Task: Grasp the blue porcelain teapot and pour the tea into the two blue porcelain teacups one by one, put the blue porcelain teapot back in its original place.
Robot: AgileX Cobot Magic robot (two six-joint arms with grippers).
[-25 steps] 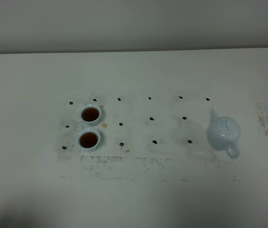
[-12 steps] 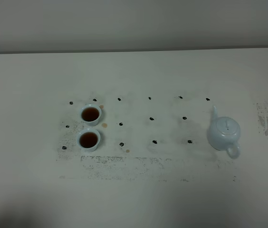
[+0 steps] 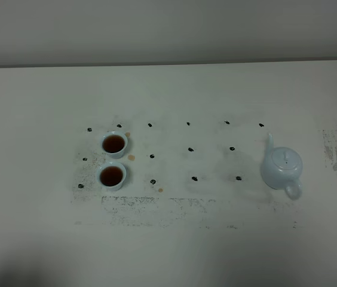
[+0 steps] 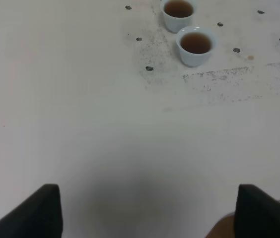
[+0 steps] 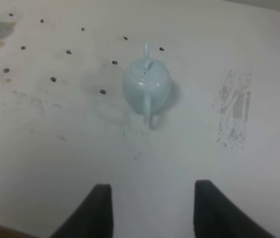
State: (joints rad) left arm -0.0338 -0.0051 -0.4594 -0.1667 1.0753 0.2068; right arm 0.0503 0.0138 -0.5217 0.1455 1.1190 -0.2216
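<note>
My table (image 3: 168, 239) is white, marked with a grid of dark dots (image 3: 190, 149) and scuffed patches. The blue porcelain teapot (image 3: 281, 168) stands upright on the right side, lid on, free of both arms, well apart from the cups. The two blue porcelain teacups: far one (image 3: 114, 144) and near one (image 3: 112, 176) sit just beside each other on the left, both holding dark tea. Judgement: both pours done, pot set down; nothing seems left. The high camera shows neither arm. The right wrist view shows my right gripper (image 5: 152, 210) with its jaws spread, holding nothing, well short of the teapot handle. The left wrist view shows my left gripper (image 4: 147, 213) parted wide, empty, and small tea drips (image 3: 131, 158) by the cups.
</note>
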